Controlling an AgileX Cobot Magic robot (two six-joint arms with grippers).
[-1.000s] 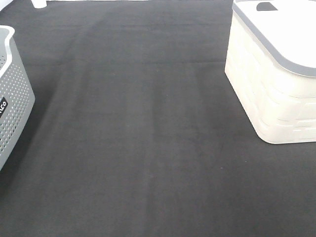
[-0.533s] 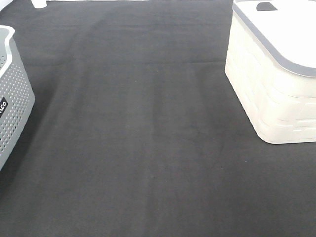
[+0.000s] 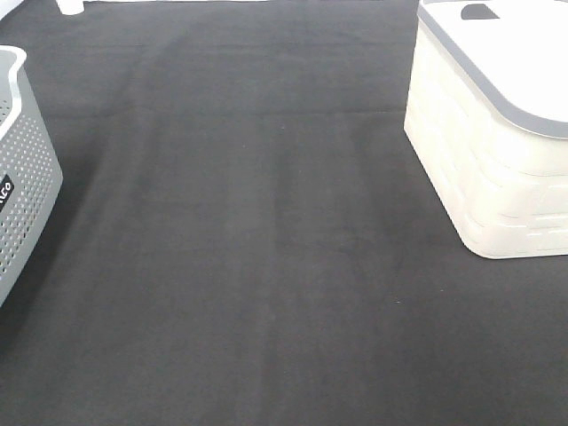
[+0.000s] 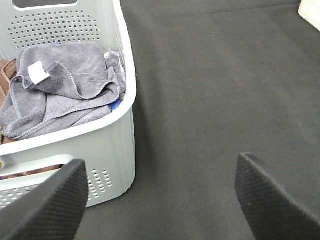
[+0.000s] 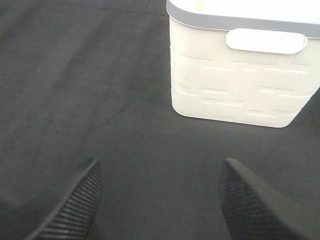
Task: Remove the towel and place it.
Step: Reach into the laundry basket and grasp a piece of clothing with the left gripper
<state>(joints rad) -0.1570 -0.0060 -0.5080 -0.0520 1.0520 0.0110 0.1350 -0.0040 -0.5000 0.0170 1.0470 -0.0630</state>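
Note:
The grey-lavender towel (image 4: 65, 85) lies crumpled in the grey perforated basket (image 4: 117, 145), its white tag (image 4: 37, 73) up, seen in the left wrist view. My left gripper (image 4: 160, 200) is open and empty, over the dark mat just beside the basket's corner. My right gripper (image 5: 160, 200) is open and empty above the mat, short of the white bin (image 5: 235, 75). Neither gripper shows in the exterior high view, where the grey basket (image 3: 22, 186) stands at the left edge and the towel is hidden.
A white bin with a grey rim (image 3: 497, 133) stands at the right of the dark mat (image 3: 266, 248). A brown cloth (image 4: 6, 70) lies under the towel in the basket. A small white object (image 3: 71, 5) sits at the mat's far edge.

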